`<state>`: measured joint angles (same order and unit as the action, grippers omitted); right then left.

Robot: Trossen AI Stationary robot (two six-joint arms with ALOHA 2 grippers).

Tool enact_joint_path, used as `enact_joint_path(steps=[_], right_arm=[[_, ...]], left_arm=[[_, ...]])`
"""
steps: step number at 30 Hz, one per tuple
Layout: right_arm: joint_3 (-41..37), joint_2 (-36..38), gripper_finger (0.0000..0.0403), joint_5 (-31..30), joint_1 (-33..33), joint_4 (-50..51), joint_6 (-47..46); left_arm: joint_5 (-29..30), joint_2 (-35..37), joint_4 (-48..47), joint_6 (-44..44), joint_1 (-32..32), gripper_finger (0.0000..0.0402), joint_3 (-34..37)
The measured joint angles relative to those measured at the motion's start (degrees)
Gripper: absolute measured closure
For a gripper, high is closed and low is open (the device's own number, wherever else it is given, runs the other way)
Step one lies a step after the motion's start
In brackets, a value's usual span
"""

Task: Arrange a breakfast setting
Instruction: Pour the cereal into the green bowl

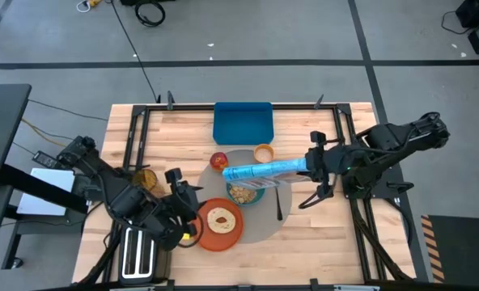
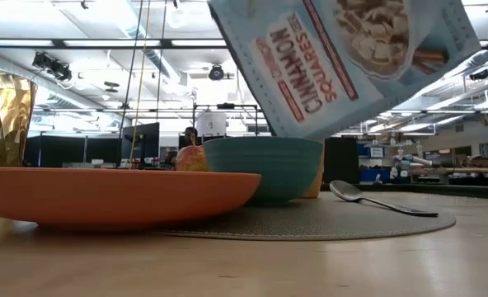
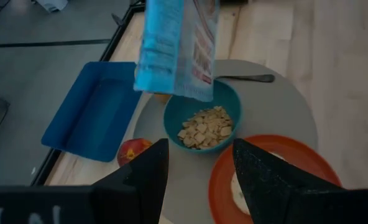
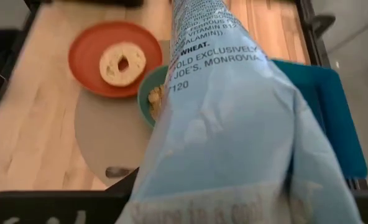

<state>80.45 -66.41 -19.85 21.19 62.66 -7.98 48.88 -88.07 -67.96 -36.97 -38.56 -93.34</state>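
Observation:
The grey mat [image 1: 260, 226] holds the teal bowl [image 1: 245, 194] with cereal in it, the orange plate [image 1: 220, 225] with round bread [image 1: 220, 218], and the metal spoon [image 1: 279, 206]. A red apple [image 1: 218, 161] and a small orange-yellow cup [image 1: 263, 153] stand at the mat's far edge. My right gripper [image 1: 308, 165] is shut on the blue cereal bag [image 1: 264, 170], held tipped over the bowl. My left gripper [image 1: 188, 194] is open and empty to the left of the bowl, above the plate's edge; the bowl [image 3: 202, 121] shows between its fingers. My right gripper holds the cereal bag by its right-hand end [image 1: 298, 166], reaching level from the table's right. The bag hides the fingers in the right wrist view [image 4: 234, 186]. The bag is lifted clear and slants down, its print sideways, its lower end [image 2: 297, 128] just above the bowl's rim.
A blue rectangular tray [image 1: 243, 121] lies at the table's far edge behind the mat. A silver-and-black toaster [image 1: 138, 252] stands at the near left corner, and a gold faceted cup [image 1: 145, 179] stands left of the mat. There is bare wood at the right of the mat.

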Motion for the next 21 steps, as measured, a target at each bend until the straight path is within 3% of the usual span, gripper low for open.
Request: enact_joint_path(steps=[11, 21], right_arm=[[-15.1, 18.2, 0.0271, 2.9, 0.1, -11.8, -0.4], [-30.8, 28.7, 0.0271, 3.4, 0.0, -22.5, 3.2]], left_arm=[[0.1, 0.0, 0.8, 0.2, 0.9, 0.0214, 0.0], [1.7, 0.0, 6.0, 5.1, 0.9, 0.0214, 0.0]])
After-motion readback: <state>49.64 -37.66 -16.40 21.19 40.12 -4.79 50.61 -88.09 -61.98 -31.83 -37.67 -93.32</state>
